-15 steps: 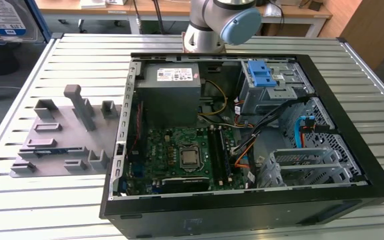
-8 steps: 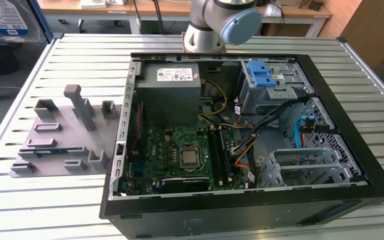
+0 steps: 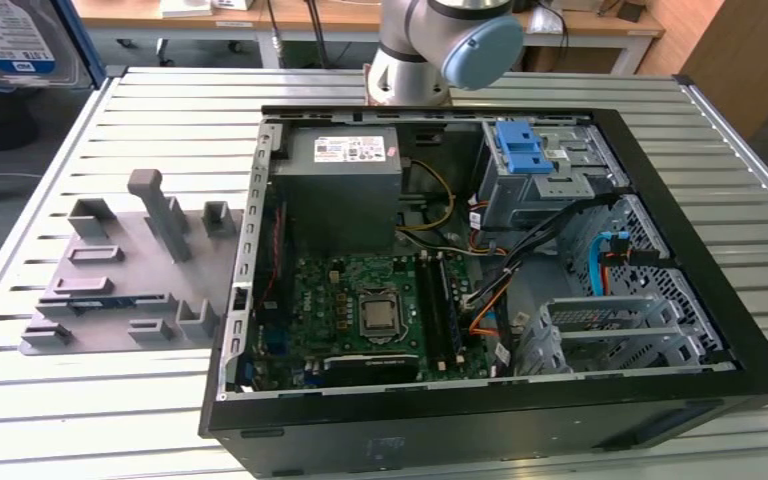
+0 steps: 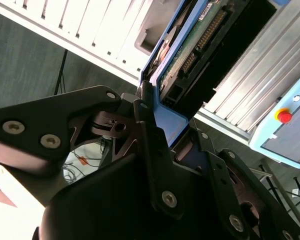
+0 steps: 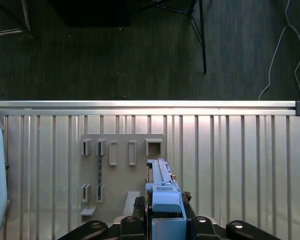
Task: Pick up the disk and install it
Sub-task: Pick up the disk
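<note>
The disk [image 4: 190, 45] is clamped between my gripper's [image 4: 165, 125] black fingers; its green circuit board and blue carrier bracket face the second wrist view. In the first wrist view the disk [image 5: 162, 197] stands edge-on in the gripper [image 5: 164, 212], high above the grey fixture plate [image 5: 122, 170]. In the exterior view the disk [image 3: 11, 45] hangs in the top left corner, its silver face and white-and-blue label showing, well above the table. The open computer case [image 3: 651, 395] lies to the exterior view's right of it.
Inside the case are a metal drive cage with a blue latch [image 3: 524, 150], a grey power supply [image 3: 344, 165], a motherboard [image 3: 371, 315] and loose cables [image 3: 544, 240]. The grey fixture plate [image 3: 117, 270] with upright holders sits on the slatted table. A pendant [image 4: 285, 125] lies nearby.
</note>
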